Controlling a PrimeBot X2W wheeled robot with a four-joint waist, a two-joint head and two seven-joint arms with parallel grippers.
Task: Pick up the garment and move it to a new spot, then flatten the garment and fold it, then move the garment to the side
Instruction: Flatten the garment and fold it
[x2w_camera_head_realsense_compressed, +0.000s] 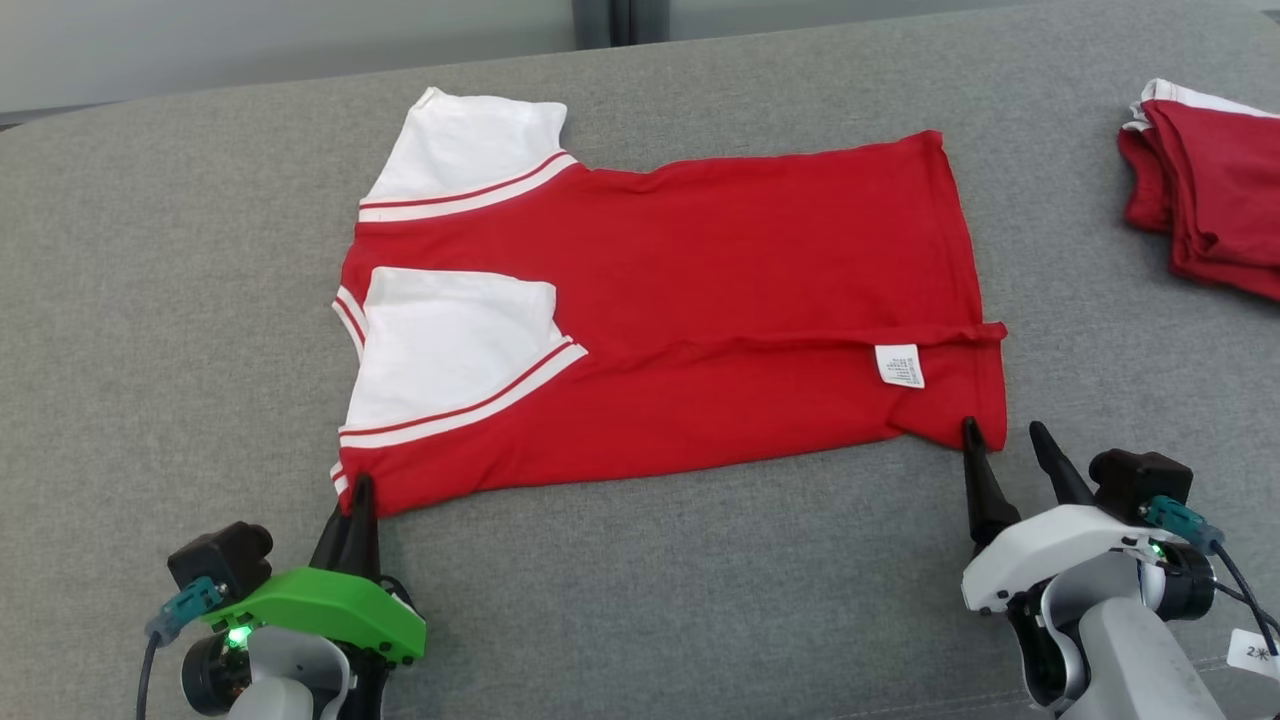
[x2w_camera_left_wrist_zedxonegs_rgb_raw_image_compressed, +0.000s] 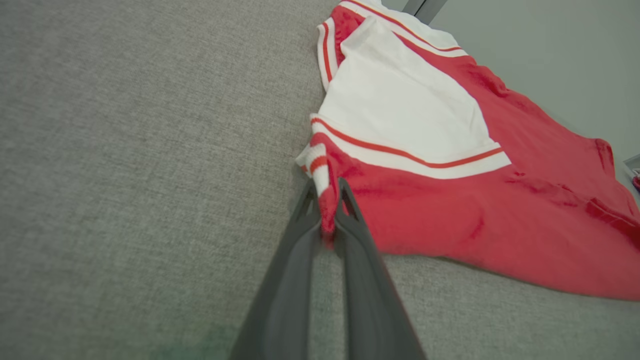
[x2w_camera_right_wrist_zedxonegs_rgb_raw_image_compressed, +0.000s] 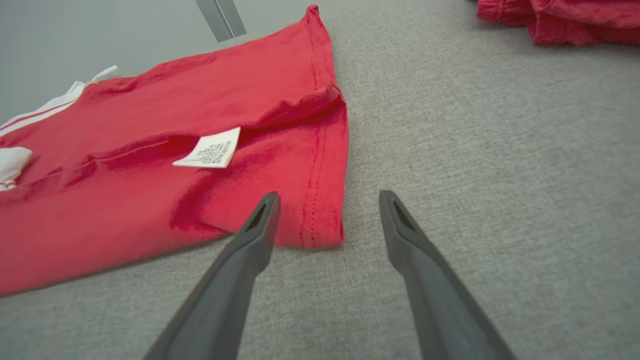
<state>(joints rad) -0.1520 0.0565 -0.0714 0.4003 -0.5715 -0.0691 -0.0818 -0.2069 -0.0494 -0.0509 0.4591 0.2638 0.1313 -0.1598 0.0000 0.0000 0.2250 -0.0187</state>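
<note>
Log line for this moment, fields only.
phase: fold grasp | left gripper: shut on shirt, near collar-end corner | right gripper: open, straddling near hem corner | shirt: flat on grey surface

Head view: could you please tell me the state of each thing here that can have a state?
garment: spread on the grey surface, near side folded over, one sleeve folded on top.
left gripper: shut on the garment's collar-end corner.
right gripper: open, hem corner between its fingers, not gripped.
red clothes pile: folded, stacked at the far right.
</note>
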